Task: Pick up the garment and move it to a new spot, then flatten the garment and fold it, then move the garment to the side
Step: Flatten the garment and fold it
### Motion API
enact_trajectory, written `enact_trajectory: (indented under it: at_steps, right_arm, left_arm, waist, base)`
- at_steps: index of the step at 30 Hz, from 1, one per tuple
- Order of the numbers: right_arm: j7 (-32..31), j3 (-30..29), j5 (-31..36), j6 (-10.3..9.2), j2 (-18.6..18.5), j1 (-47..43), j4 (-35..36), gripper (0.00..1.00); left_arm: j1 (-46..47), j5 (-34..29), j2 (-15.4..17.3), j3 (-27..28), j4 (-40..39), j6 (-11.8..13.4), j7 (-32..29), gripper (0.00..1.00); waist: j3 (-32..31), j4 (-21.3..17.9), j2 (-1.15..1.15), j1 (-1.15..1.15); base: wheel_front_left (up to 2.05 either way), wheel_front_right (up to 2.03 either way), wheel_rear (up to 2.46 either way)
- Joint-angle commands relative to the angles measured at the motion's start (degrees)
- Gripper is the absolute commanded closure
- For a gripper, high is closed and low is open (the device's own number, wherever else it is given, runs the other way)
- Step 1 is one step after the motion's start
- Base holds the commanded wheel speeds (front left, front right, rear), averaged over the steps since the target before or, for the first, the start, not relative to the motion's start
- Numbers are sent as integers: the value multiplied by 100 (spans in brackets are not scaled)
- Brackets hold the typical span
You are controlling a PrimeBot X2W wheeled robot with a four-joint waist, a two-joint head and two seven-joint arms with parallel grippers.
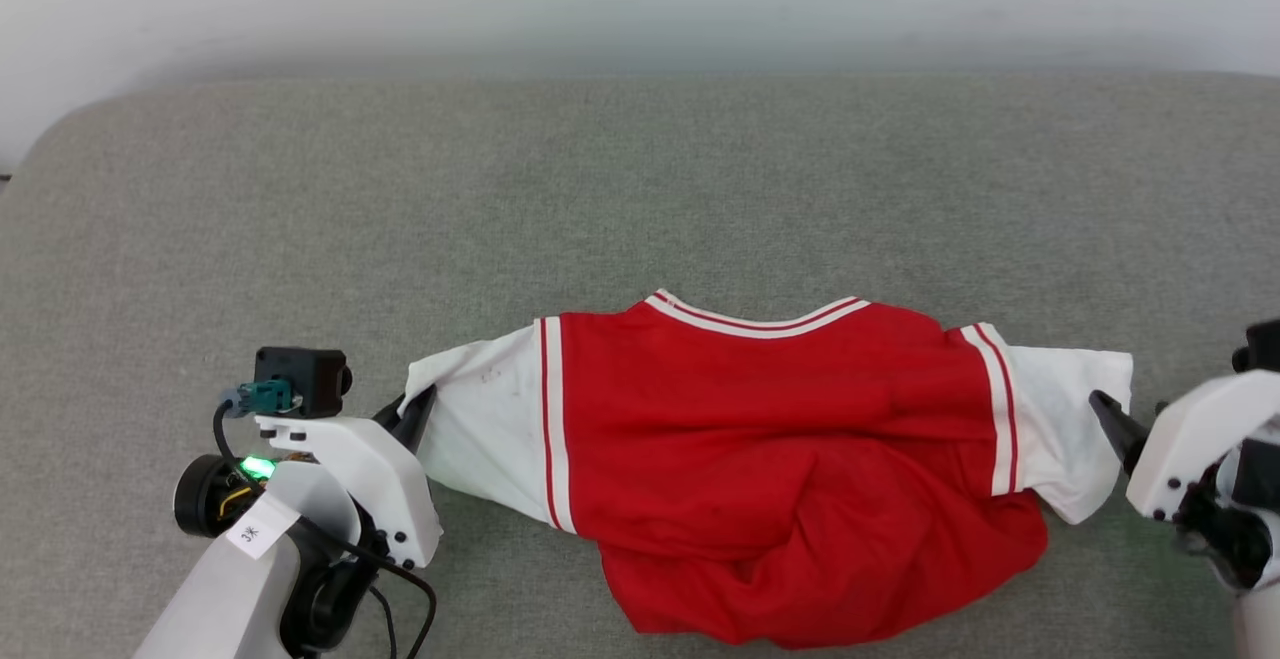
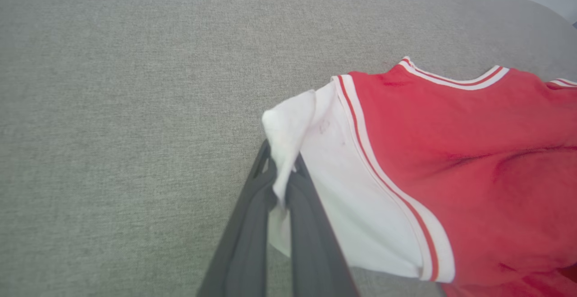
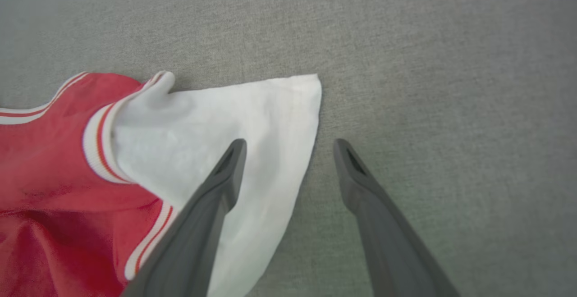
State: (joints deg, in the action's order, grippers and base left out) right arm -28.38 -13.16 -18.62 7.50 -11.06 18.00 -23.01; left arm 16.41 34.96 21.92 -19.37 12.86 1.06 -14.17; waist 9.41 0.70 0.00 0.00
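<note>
Dark fingers of the left gripper are closed on a white sleeve hem of the garment; the right gripper stands wide open and empty, straddling the other sleeve's edge. Bunched near the front of the grey upholstered surface, the garment appears to be at the flattening step. Next, the right gripper should close and both draw outward, with bare room each side and beyond.
</note>
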Motion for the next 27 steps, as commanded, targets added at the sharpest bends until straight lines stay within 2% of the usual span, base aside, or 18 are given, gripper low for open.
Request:
enact_trajectory:
  at_steps: [1, 8, 13, 14, 15, 16, 17, 22, 27]
  right_arm:
    - [-258, 70, 37, -2, -108, 261, -161, 0]
    - [-1006, 230, 315, -2, -337, 962, -777, 0]
    - [-1517, 336, 509, -2, -263, 1076, -1319, 0]
    - [-1653, 384, 505, -2, -209, 1043, -1416, 12]
    - [-1742, 394, 468, 0, -144, 1011, -1496, 58]
    - [-1796, 424, 484, 1, -123, 1002, -1538, 86]
    - [-1850, 449, 489, 1, -120, 1001, -1584, 100]
    - [-1783, 493, 458, -1, -232, 1117, -1538, 100]
    - [-1425, 486, 427, -1, -434, 1426, -1118, 100]
  left_arm:
    - [44, -25, 16, -2, -121, 23, 24, 100]
    - [161, -96, 44, -35, -470, 43, 69, 100]
    - [212, -98, 39, -73, -579, 27, 100, 100]
    - [216, -97, 33, -80, -582, 20, 116, 100]
    - [223, -81, 26, -80, -589, 6, 135, 100]
    - [231, -69, 25, -80, -592, -5, 139, 100]
    - [231, -72, 24, -86, -594, -7, 150, 100]
    - [238, -88, 21, -87, -611, -9, 256, 100]
    - [276, -113, 64, -7, -589, 43, 397, 100]
  waist:
    - [137, 98, 0, 0]
    - [435, 247, 0, 0]
    - [572, 322, 0, 0]
    - [586, 333, 0, 0]
    - [598, 340, 0, 0]
    - [610, 344, 0, 0]
    - [615, 348, 0, 0]
    - [534, 346, 0, 0]
    - [305, 306, 0, 0]
  base:
    - [0, 0, 0]
    - [0, 0, 0]
    - [0, 0, 0]
    - [0, 0, 0]
    - [0, 0, 0]
    - [0, 0, 0]
    - [0, 0, 0]
    - [0, 0, 0]
    - [0, 0, 0]
